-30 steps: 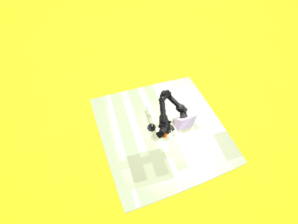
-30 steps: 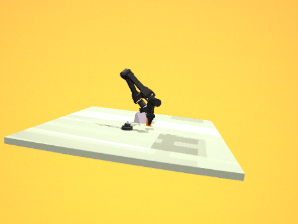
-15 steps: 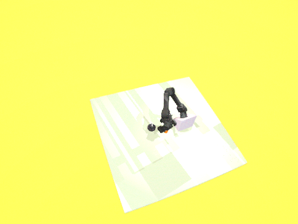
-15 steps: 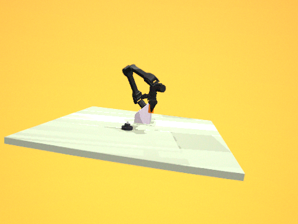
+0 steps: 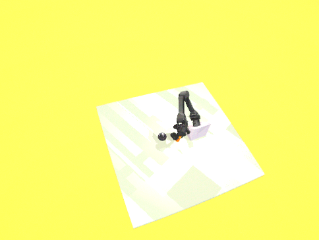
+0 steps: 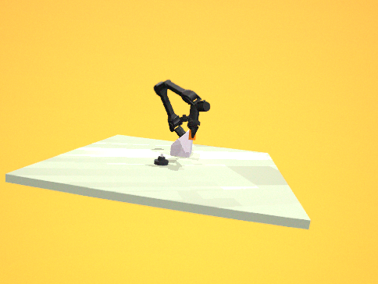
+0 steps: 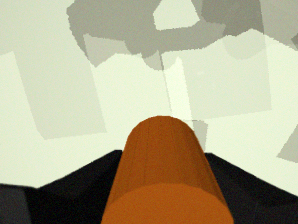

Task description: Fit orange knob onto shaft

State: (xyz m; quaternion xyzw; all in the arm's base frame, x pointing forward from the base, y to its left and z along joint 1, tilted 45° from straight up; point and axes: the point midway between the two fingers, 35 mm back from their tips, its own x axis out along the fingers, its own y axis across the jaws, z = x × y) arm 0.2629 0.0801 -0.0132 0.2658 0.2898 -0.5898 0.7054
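The orange knob is held off the table between the fingers of my gripper. The fingers are shut on its two sides. In the wrist view its rounded side and one end face show; its hole does not show. The dark round pedestal stands on the table, to the left of the gripper in the top and exterior views. A small light shaft rises from its middle; its flat side is too small to make out. The pedestal is outside the wrist view.
A pale lilac angular block stands close to the gripper and the arm's base, right of the gripper in the top view. The pale table carries patches of shadow. My arm arches above the block.
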